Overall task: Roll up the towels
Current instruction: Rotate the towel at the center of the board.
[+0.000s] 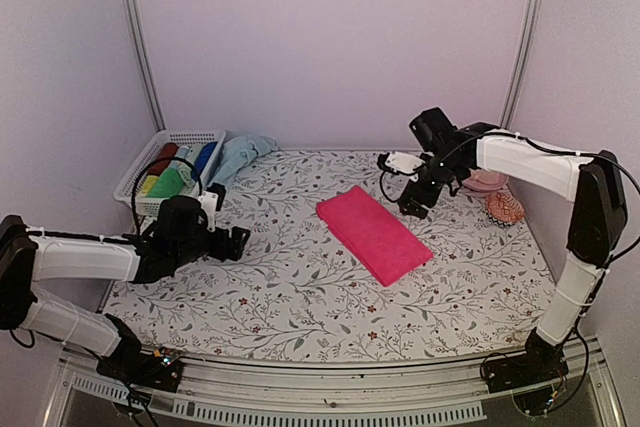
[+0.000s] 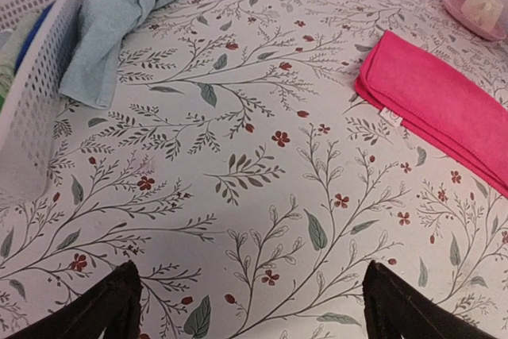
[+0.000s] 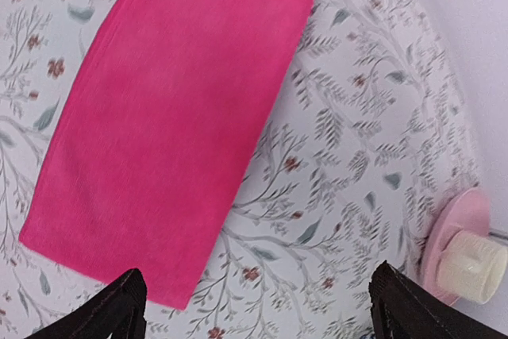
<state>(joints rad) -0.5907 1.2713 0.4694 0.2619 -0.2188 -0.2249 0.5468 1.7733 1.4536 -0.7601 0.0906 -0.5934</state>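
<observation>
A bright pink towel (image 1: 373,234) lies flat and folded as a long rectangle in the middle of the flowered table; it also shows as the pink towel (image 2: 441,102) and the pink towel (image 3: 167,121). A pale blue towel (image 1: 238,154) lies crumpled at the back left, draped against the basket, the same blue towel (image 2: 111,25) in the left wrist view. My left gripper (image 1: 235,242) hovers open over bare table at the left, gripper (image 2: 250,299). My right gripper (image 1: 414,205) hangs open well above bare table to the right of the pink towel, gripper (image 3: 258,307). Neither holds anything.
A white lattice basket (image 1: 145,172) at the back left holds red, dark blue, green and yellow rolls. A pink dish (image 3: 452,236) with a white candle sits at the right by the wall, with a patterned object (image 1: 505,207) beside it. Walls close in behind and at both sides.
</observation>
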